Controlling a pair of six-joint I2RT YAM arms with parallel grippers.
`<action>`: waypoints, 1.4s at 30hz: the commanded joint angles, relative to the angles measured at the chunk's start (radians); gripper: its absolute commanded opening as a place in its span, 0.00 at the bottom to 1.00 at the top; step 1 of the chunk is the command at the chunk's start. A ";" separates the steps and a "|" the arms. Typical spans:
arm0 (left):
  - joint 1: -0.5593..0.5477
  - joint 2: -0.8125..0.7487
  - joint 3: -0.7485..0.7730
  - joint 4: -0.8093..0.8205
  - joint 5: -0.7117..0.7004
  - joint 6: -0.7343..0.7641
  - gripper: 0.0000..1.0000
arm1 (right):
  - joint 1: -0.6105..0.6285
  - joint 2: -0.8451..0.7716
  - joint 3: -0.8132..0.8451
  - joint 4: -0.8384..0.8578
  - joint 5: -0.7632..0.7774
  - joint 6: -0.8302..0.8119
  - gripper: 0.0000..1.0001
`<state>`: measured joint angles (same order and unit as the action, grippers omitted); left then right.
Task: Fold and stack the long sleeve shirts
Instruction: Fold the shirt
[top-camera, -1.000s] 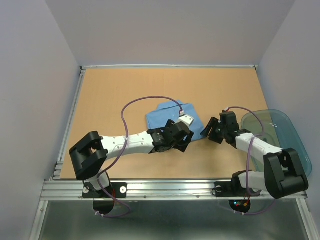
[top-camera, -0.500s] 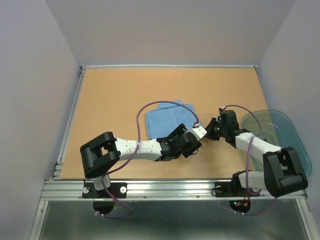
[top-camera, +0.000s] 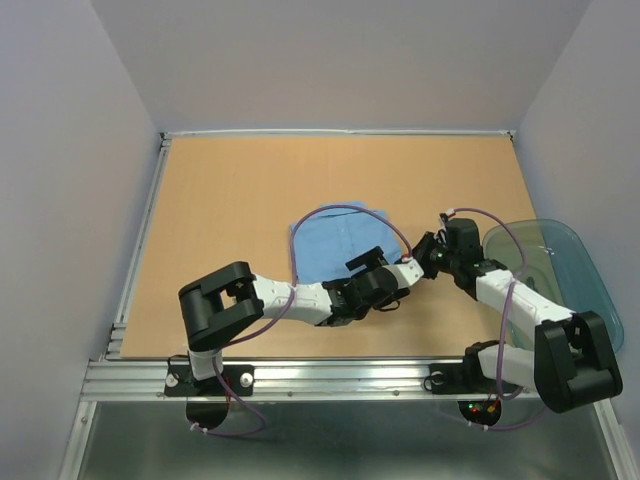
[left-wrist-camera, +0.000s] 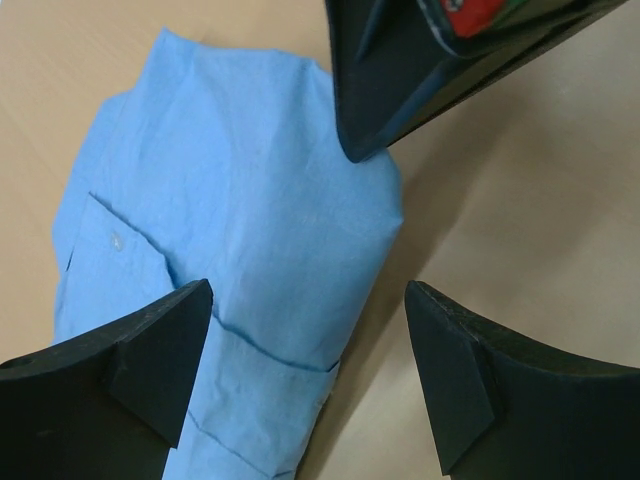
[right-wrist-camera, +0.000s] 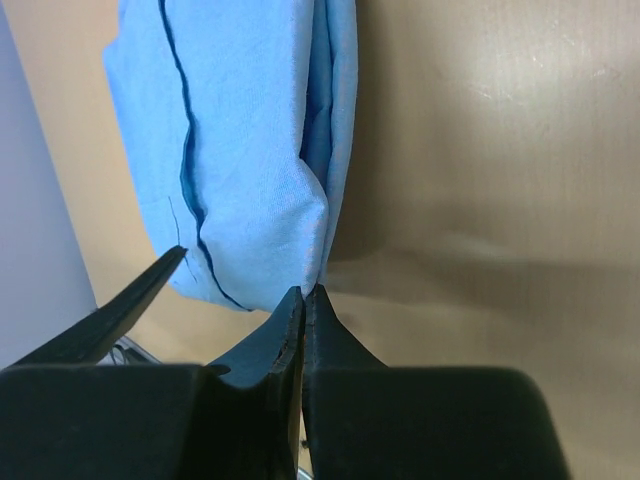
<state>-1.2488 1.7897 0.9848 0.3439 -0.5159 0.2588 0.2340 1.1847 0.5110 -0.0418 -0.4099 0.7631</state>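
One folded long sleeve shirt (top-camera: 335, 243), light blue, lies flat on the tan table (top-camera: 220, 200) near the middle. In the left wrist view the shirt (left-wrist-camera: 230, 210) has a pocket and a button showing. My left gripper (top-camera: 380, 280) hovers open over its near right edge, the cloth edge between the spread fingers (left-wrist-camera: 155, 365). My right gripper (top-camera: 425, 258) meets the shirt's right corner. Its tips (right-wrist-camera: 305, 292) are shut, with the fold's corner (right-wrist-camera: 318, 240) pinched between them. The right gripper's dark fingers (left-wrist-camera: 400, 80) also show in the left wrist view.
A translucent teal plastic tub (top-camera: 560, 270) stands at the right table edge beside the right arm. Grey walls close in the back and sides. A metal rail (top-camera: 330, 380) runs along the near edge at the arm bases.
The right gripper has shut at the shirt's right corner. The left arm has shifted slightly right, its open gripper still over the shirt's near right edge.
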 joint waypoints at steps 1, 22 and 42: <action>-0.014 0.017 -0.029 0.110 -0.022 0.049 0.90 | -0.004 -0.028 0.052 0.003 -0.029 0.028 0.01; -0.032 0.106 -0.047 0.259 -0.233 0.045 0.30 | -0.004 -0.086 0.027 -0.012 -0.020 0.073 0.07; -0.058 -0.092 -0.212 0.185 -0.233 -0.087 0.20 | -0.024 0.217 0.165 -0.033 -0.079 0.099 0.93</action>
<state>-1.3010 1.7607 0.7834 0.5339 -0.7193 0.2234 0.2173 1.3399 0.6289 -0.0891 -0.4274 0.8417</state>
